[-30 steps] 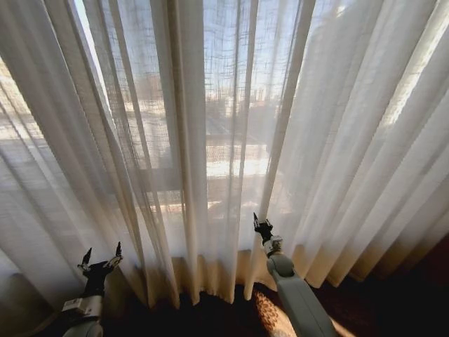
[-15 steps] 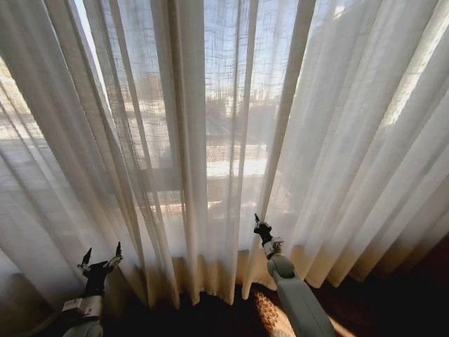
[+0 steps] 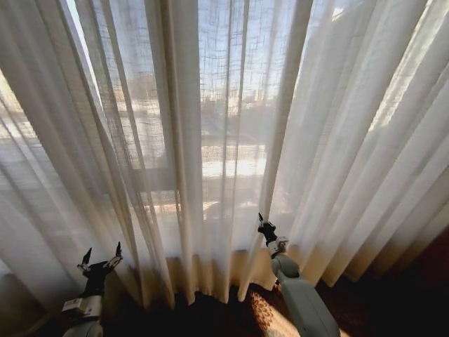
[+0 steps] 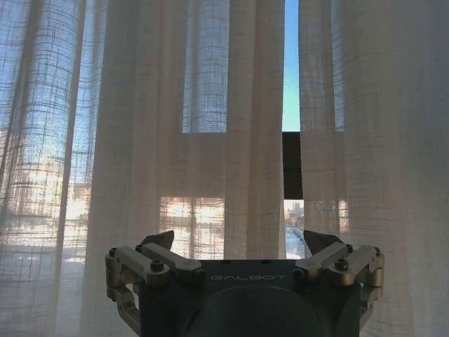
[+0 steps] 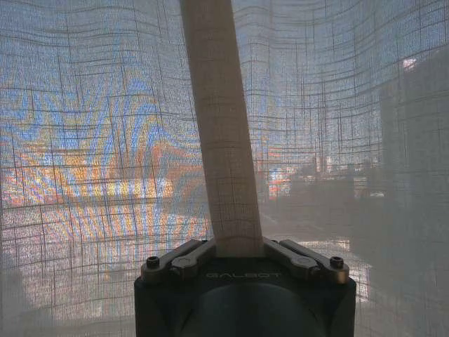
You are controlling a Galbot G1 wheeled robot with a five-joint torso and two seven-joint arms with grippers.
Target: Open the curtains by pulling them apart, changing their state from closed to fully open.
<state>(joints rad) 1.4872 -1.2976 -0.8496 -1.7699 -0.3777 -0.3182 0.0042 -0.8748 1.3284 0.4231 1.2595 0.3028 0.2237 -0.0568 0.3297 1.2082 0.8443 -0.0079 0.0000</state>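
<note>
the curtains (image 3: 224, 140) are hanging closed across the window. the right hand (image 3: 266, 228) is pinching one fold well to the right of the gap between the panels, ready to drag it sideways. the left hand (image 3: 101, 262) is waiting low, spread wide, holding nothing.

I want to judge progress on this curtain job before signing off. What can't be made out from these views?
- Curtains' top and rail: cut off by the upper edge in the head view.
- Right pincer's fingertips: hidden behind a fold in the right wrist view.
- Window beyond: veiled by the weave; only a narrow gap shows sky in the left wrist view.
</note>
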